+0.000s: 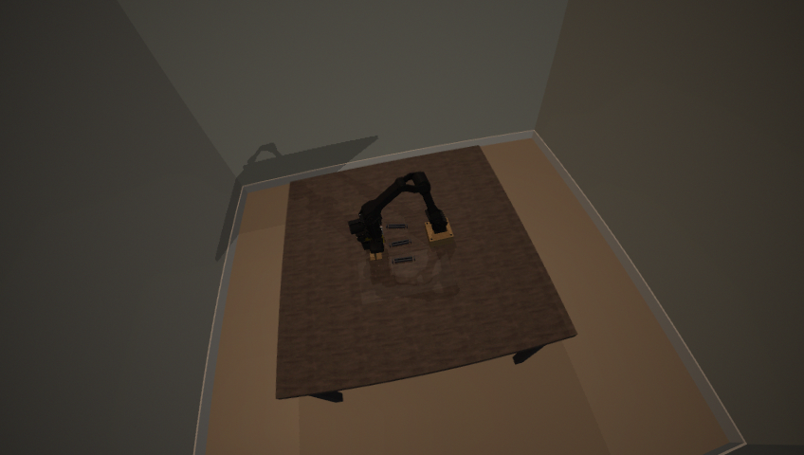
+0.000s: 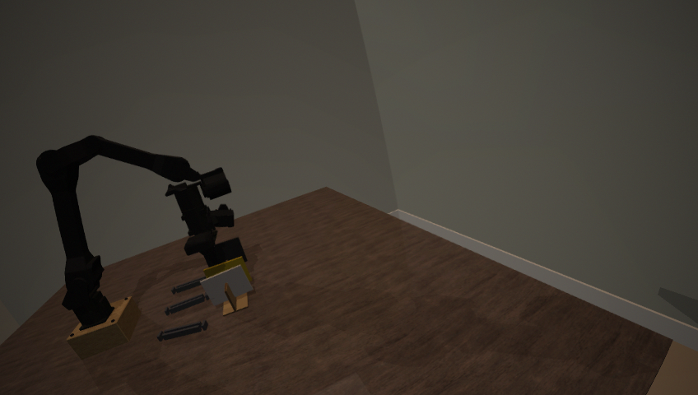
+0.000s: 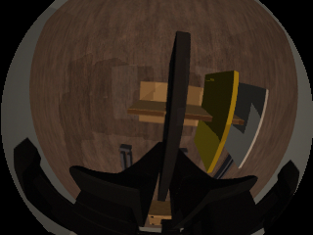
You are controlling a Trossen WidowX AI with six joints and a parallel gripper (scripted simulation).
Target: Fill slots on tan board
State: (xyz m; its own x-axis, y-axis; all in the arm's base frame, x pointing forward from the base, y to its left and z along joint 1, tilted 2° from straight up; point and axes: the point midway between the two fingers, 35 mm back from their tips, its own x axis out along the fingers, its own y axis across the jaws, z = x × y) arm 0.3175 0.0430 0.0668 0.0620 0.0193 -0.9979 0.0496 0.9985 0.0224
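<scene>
The tan board (image 1: 374, 256) (image 2: 230, 298) (image 3: 147, 109) stands on its flat base. A white board (image 2: 239, 281) (image 3: 246, 134) and a yellow board (image 2: 225, 267) (image 3: 218, 103) stand crosswise on it, side by side with a gap between. My gripper (image 2: 212, 257) (image 3: 164, 147) points down and is shut on a black board (image 2: 233, 249) (image 3: 177, 98). The black board is upright, crosswise over the tan board, beside the yellow one and apart from it. Its top stands higher than the yellow one's. Its lower edge and notch are hidden; whether it touches the tan board I cannot tell.
Three dark holders (image 1: 396, 226) (image 1: 400, 243) (image 1: 403, 260) without boards lie between the tan board and the arm's wooden base (image 1: 431, 235) (image 2: 100, 337). The nearest holder in the exterior view (image 2: 182, 331) is well away from the gripper.
</scene>
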